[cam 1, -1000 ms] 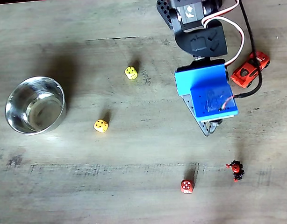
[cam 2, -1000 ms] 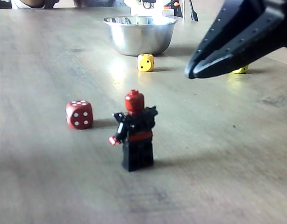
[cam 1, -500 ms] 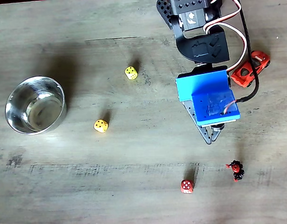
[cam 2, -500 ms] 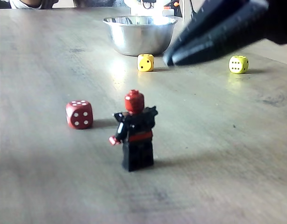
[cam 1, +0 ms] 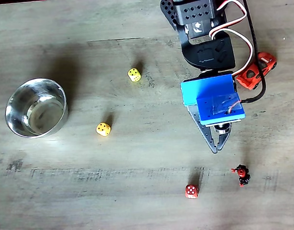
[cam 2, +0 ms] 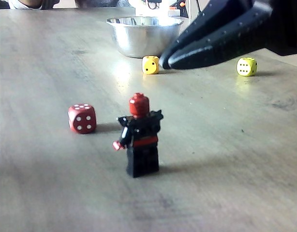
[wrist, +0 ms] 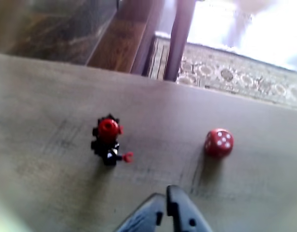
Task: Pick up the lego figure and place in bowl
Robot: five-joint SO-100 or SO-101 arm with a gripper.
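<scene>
The lego figure [cam 1: 241, 175], black with a red head, stands upright on the wooden table near its front edge in the top-down fixed view. It also shows in the low fixed view [cam 2: 141, 137] and the wrist view [wrist: 108, 140]. My gripper [cam 1: 215, 149] hangs above the table with nothing in it, jaws together, a short way behind and left of the figure. Its dark tip [cam 2: 163, 62] crosses the low fixed view, and its fingertips [wrist: 173, 195] rise from the bottom of the wrist view. The steel bowl [cam 1: 37, 81] sits far left, at the back in the low fixed view [cam 2: 143, 41].
A red die [cam 1: 191, 191] [cam 2: 82, 118] [wrist: 218, 142] lies left of the figure. Two yellow dice [cam 1: 134, 74] [cam 1: 103, 129] lie mid-table. A red-orange toy car [cam 1: 256, 71] sits beside the arm's cable. The table edge runs just beyond the figure, with carpet below.
The arm has stretched out, carrying the gripper closer to the figure. In the low fixed view its tip has swept left, uncovering the far yellow die.
</scene>
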